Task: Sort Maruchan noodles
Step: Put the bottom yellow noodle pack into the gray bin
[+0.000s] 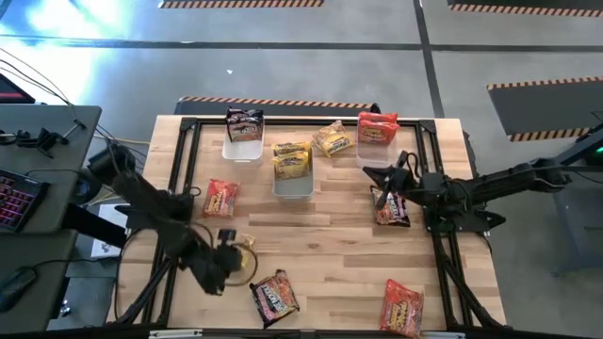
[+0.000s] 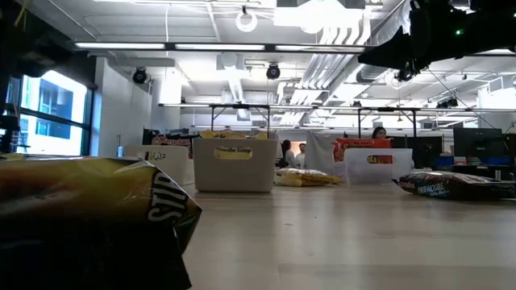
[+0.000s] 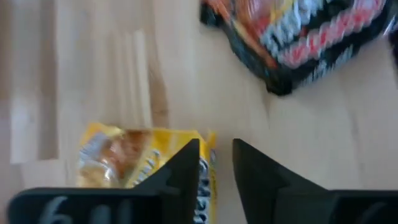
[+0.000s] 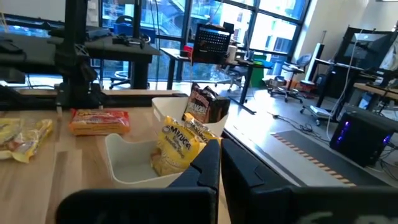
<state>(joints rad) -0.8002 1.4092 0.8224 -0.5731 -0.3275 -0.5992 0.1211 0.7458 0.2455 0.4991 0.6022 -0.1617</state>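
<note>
- Sorted: dark packet in left bin point(image 1: 242, 148); yellow packets in middle bin point(image 1: 292, 181); red packet in right bin point(image 1: 377, 147).
- Unsorted: five-odd packets on desk point(image 1: 320, 254), nearer than middle bin.
- Left end effector point(image 1: 229, 256): narrowly spread over yellow packet point(image 3: 134, 163).
- Right end effector point(image 1: 394, 179): pressed together, beside right bin.

Light source: bright ceiling strips, low view.
Glare: pale blue wash on grey floor point(image 1: 85, 42).
Blur: dark plastic ramen packet point(image 3: 298, 37), left wrist view; near yellow-black packet point(image 2: 89, 217) unfocused.
</note>
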